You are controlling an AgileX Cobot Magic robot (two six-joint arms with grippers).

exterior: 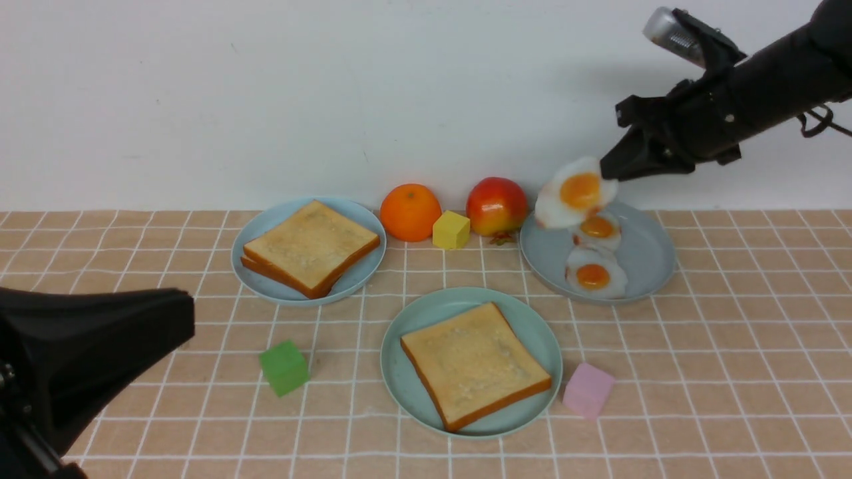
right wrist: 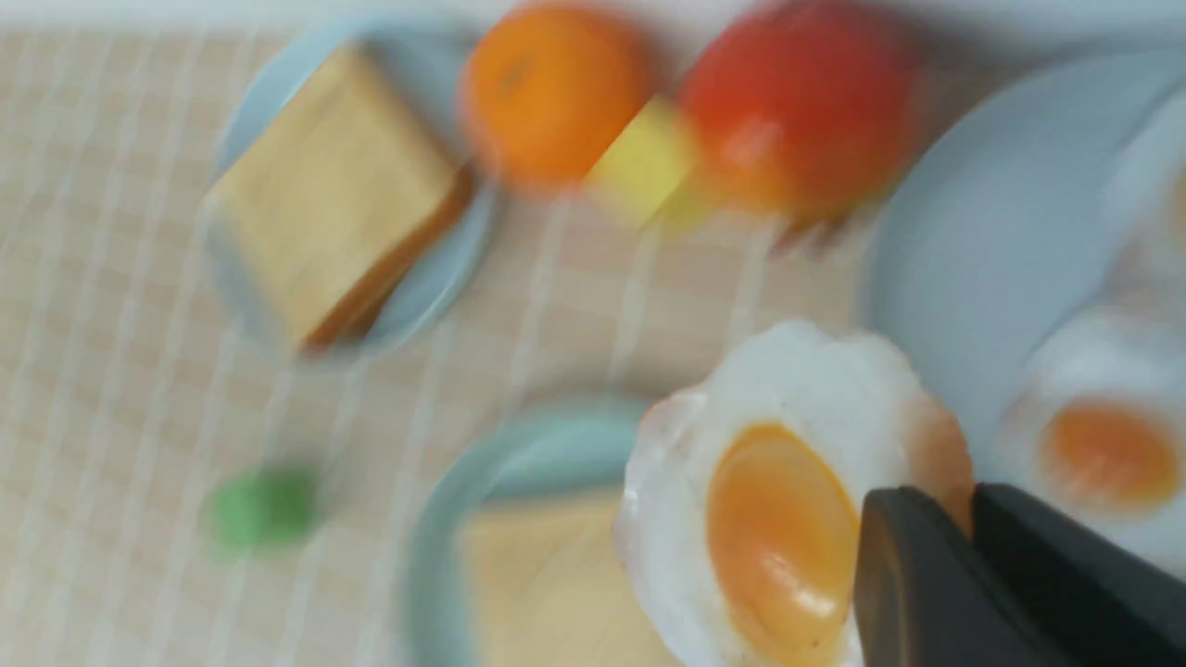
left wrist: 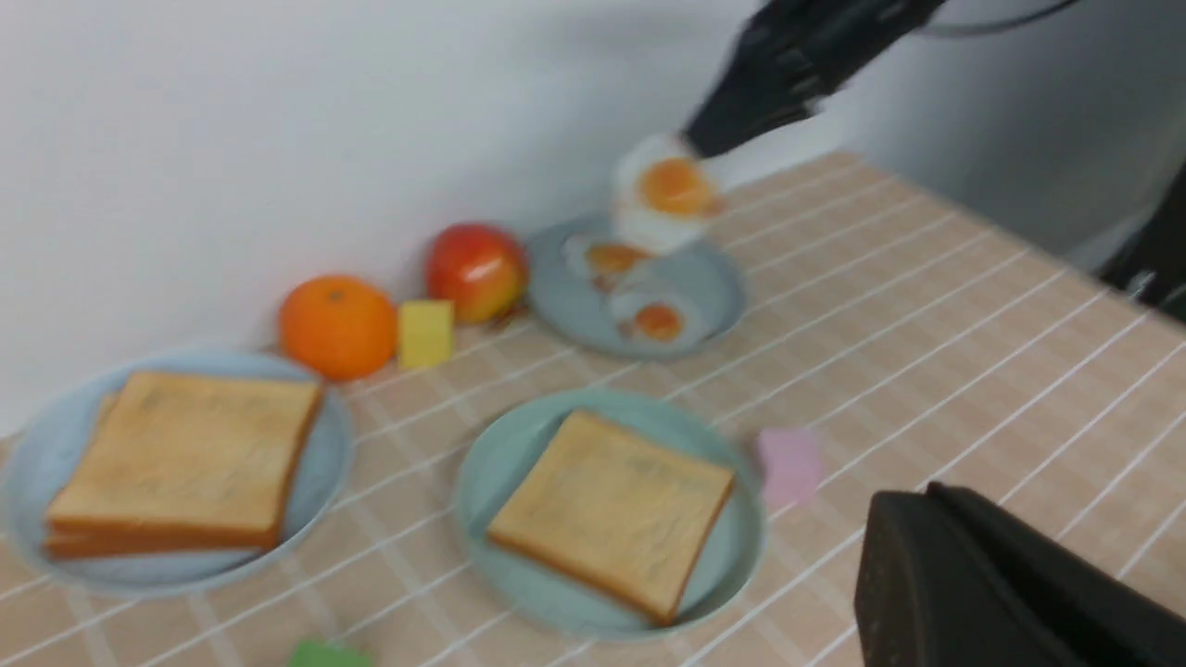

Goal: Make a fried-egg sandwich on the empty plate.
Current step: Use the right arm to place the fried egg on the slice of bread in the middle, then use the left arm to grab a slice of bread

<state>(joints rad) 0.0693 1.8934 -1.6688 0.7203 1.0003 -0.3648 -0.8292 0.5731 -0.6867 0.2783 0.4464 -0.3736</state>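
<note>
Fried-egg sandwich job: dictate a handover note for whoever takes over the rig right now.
Right tool shut on a fried egg, in the air over the grey-blue plate's far edge, where two more eggs lie.
Left tool shut, empty, raised at near left.
Done: one toast slice lies on the mint-green plate.
Left: lay the egg on that toast, then top it with a slice from the toast stack on the pale blue plate.

Matte black fingers (exterior: 631, 158), silver wrist cylinder (exterior: 672, 33)
</note>
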